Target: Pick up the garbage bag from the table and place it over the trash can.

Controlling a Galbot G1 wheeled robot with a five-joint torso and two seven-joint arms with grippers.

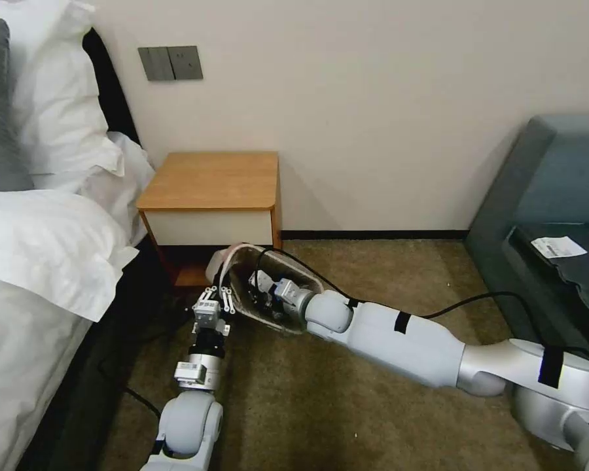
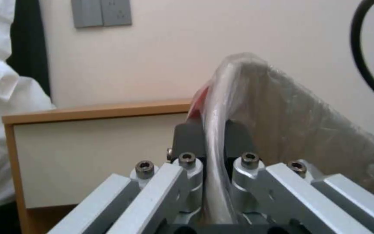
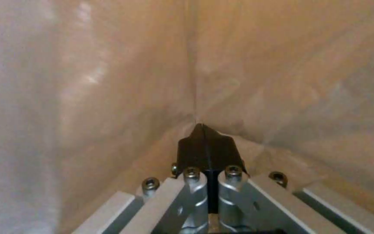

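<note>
The trash can [image 1: 271, 322] is held tilted above the carpet in front of the table [image 1: 209, 180], its mouth facing my right arm. The garbage bag [image 1: 224, 258] lines it, with translucent film over the rim [image 2: 226, 94] and a red band [image 2: 199, 96] at the edge. My left gripper [image 1: 219, 296] [image 2: 215, 130] is shut on the film-covered rim, on the side nearest the table [image 2: 96, 110]. My right gripper [image 1: 256, 288] [image 3: 204, 135] reaches deep inside the can, shut, its tips pressed into a crease of the garbage bag [image 3: 195, 81].
A bed with white pillows [image 1: 39, 248] stands close on the left. A dark teal sofa [image 1: 556, 209] is on the right. A black cable [image 1: 438, 307] loops over my right arm. Brown carpet [image 1: 386, 268] stretches between the table and the sofa.
</note>
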